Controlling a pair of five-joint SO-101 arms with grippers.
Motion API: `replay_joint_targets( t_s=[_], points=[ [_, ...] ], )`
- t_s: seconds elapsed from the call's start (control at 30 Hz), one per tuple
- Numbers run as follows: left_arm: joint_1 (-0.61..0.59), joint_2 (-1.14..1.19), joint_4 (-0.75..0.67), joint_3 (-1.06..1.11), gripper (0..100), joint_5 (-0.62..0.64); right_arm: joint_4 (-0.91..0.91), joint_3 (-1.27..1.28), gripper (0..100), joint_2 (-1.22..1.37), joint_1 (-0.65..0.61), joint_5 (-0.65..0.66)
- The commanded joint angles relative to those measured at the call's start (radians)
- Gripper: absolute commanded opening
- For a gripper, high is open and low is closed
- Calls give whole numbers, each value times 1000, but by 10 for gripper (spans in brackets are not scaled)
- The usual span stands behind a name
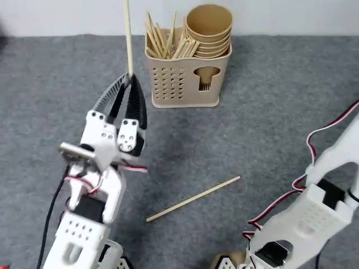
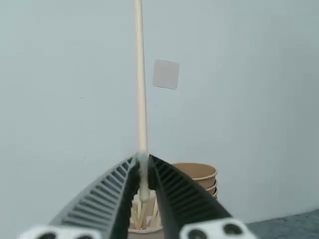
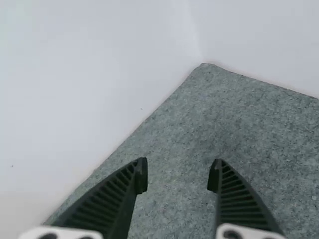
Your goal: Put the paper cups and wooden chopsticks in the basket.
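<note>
My left gripper (image 1: pixel 130 77) is shut on a wooden chopstick (image 1: pixel 128 33) that stands upright out of its tips, just left of the beige basket (image 1: pixel 185 84). In the left wrist view the chopstick (image 2: pixel 141 84) rises from between the closed fingers (image 2: pixel 143 162). The basket holds several chopsticks (image 1: pixel 165 42) and a stack of paper cups (image 1: pixel 210 28). Another chopstick (image 1: pixel 193 199) lies loose on the grey mat in front of the basket. My right gripper (image 3: pixel 177 174) is open over bare mat, with nothing between its fingers.
The right arm's white body (image 1: pixel 314 218) fills the lower right of the high view, with red and black wires (image 1: pixel 314 140) looping beside it. A white wall (image 1: pixel 280 17) runs close behind the basket. Grey mat (image 1: pixel 269 112) covers the table.
</note>
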Motion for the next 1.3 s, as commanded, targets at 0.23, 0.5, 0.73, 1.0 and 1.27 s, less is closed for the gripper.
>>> replay_joint_targets(
  t_s=[0.23,0.5,0.73,1.0,1.27],
  points=[
    [-3,546,-371,-275,22,18,1,-9,208,-10,-13,-9],
    [-3,735,-460,-366,21,18,1,-6,208,-8,-13,-9],
    [-14,850,-460,-484,21,20,-4,-5,208,-8,-15,-9],
    [-117,1082,-456,-700,14,106,-1,-5,208,-8,-15,-9],
    [-75,1181,-454,-789,14,107,-2,-5,208,-8,-15,-9]
  ],
)
